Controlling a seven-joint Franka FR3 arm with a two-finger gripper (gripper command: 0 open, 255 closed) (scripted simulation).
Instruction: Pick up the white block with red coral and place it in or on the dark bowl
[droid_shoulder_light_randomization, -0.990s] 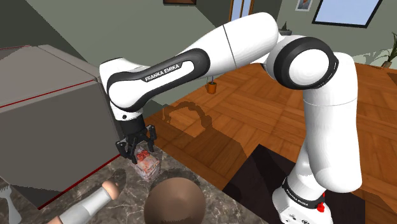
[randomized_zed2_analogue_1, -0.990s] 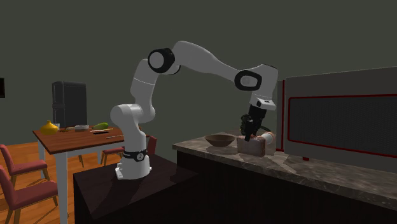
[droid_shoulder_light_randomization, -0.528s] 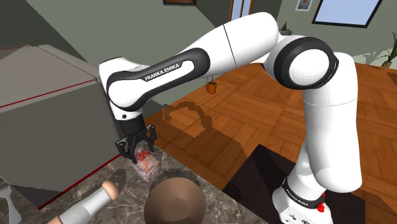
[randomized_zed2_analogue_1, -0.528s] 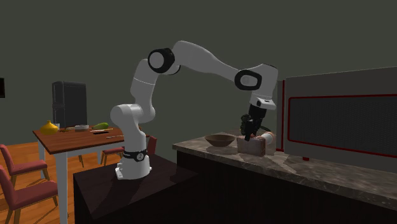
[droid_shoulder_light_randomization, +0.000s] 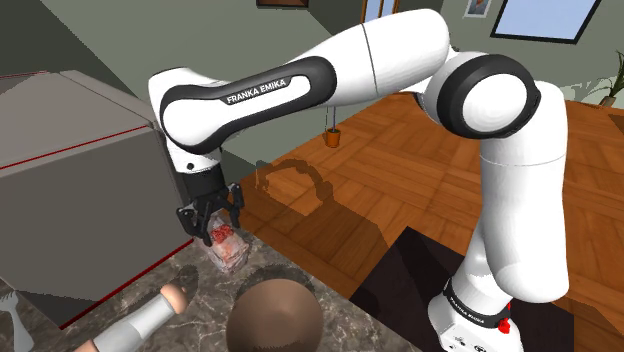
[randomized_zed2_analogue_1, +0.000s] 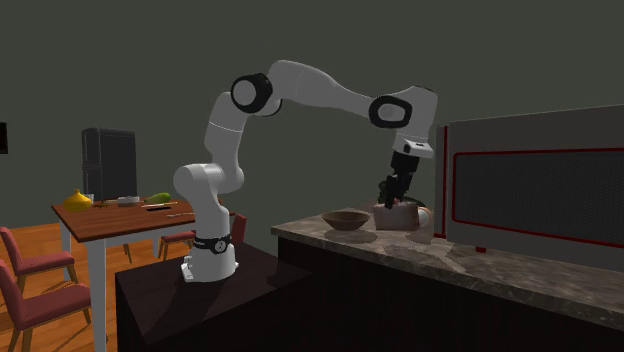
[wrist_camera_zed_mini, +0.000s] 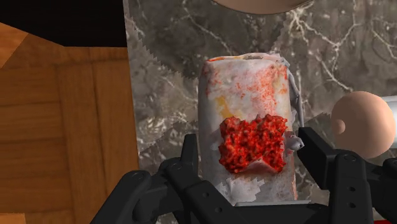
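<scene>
- While the gripper (droid_shoulder_light_randomization: 222, 232) pinches the white block with red coral (droid_shoulder_light_randomization: 231, 252), the block hangs above the marble counter (droid_shoulder_light_randomization: 212, 290).
- Brown bowl (droid_shoulder_light_randomization: 273, 318) sits nearby.

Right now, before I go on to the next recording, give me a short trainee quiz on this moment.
1. True or false: the end effector is shut on the white block with red coral.
2. In the second exterior view, the dark bowl lies on which side of the block? A: left. B: right. C: directly underneath.
3. What surface lies beneath the block?

Key: 1 true; 2 A; 3 the marbled countertop.
</scene>
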